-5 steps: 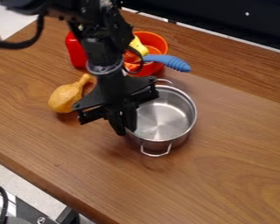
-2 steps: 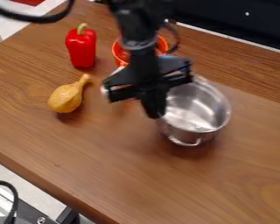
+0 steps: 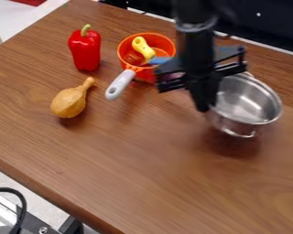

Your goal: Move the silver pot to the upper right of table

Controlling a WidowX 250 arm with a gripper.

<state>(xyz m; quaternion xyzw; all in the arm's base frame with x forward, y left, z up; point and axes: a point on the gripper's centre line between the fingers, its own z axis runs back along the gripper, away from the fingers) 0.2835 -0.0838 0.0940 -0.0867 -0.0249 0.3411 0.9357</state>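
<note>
Pot (image 3: 246, 106) is hanging above the table (image 3: 118, 169), right of centre; the gripper (image 3: 205, 108) is pinching its left rim. Keeping it level and the grip firm should be preventing swing; the table is offering room rightward, while the black panel (image 3: 268, 22) is bounding the far edge.

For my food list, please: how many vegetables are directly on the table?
1: a red pepper at upper left. The arm may hide more.
</note>
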